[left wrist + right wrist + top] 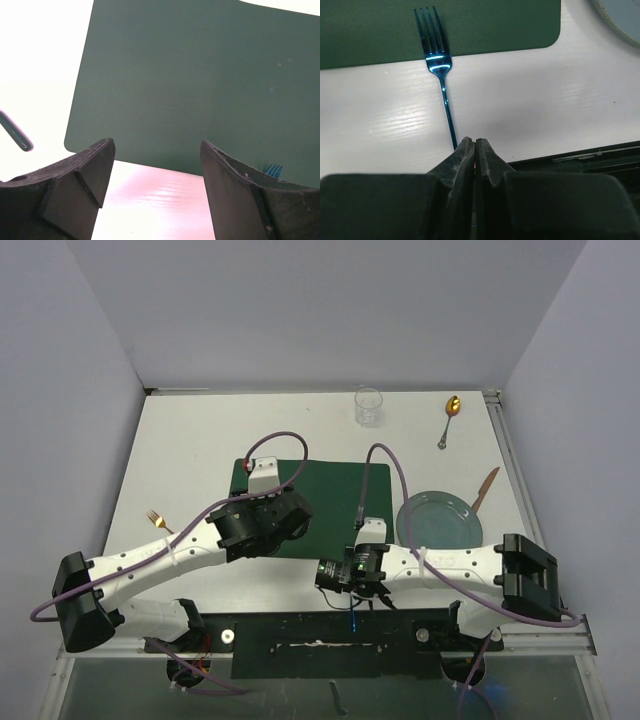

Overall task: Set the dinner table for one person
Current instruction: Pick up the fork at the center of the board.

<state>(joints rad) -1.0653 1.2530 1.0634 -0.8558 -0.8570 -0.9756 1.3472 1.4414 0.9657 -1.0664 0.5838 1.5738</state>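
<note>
The dinner table (pixel 190 450) is a large, flat, white matte rectangle with a metal rail along its right and near edges. It lies level beneath the left gripper (pixel 157 150) and the right gripper (pixel 475 144), stretching ahead of both and out to either side, its surface faintly grained.

Top view looking down on whole dinner table (pixel 190 440), wrist views close, low, sharing placemat (pixel 200 75) edge

Left end effector (pixel 156 147) spread, right one (pixel 475 142) closed
</note>
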